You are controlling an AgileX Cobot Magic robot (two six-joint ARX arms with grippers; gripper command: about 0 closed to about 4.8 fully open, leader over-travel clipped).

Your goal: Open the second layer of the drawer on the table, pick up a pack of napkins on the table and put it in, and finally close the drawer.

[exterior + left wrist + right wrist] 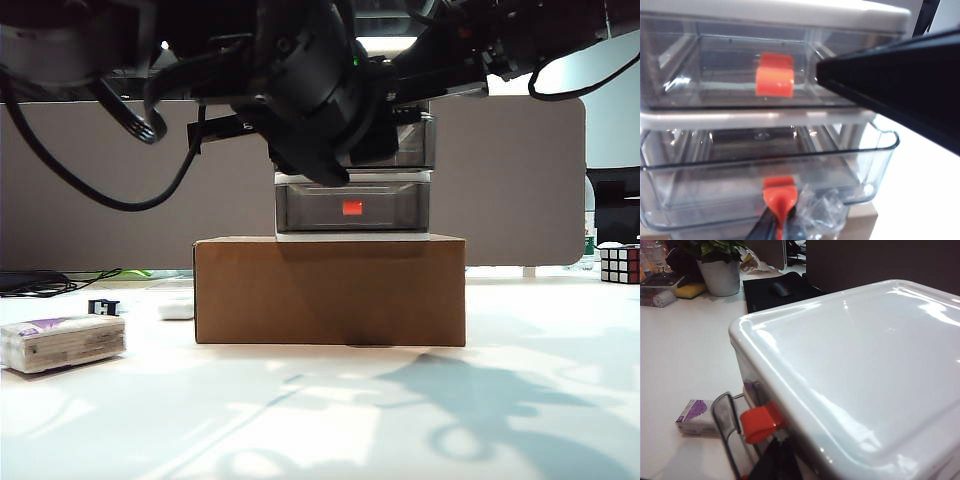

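The left gripper [779,220] is sitting clenched on the orange-red handle [779,192] of the second layer [860,165], its dark fingertips [765,227] pinching the tab from both sides. That middle drawer is standing pulled out from the white frame of the drawer cabinet [352,185], its smoky rim jutting forward under the top drawer [730,65], which is sitting flush with its own handle untouched. The cabinet is resting on a brown cardboard box [330,290] in the middle of the table [320,410].

In the exterior view, the arms are crowding the upper part of the picture and hiding the middle drawer; only the bottom drawer's red handle [352,207] is showing clearly.

The right gripper is hovering above the cabinet's glossy white top [865,370]; its jaws are appearing at the bottom of its own wrist view, shut on nothing.

The pack of napkins [62,342] is lying flat on the table, well off to the cabinet's left, apart from both grippers. A Rubik's cube [619,264] is sitting at the far right.
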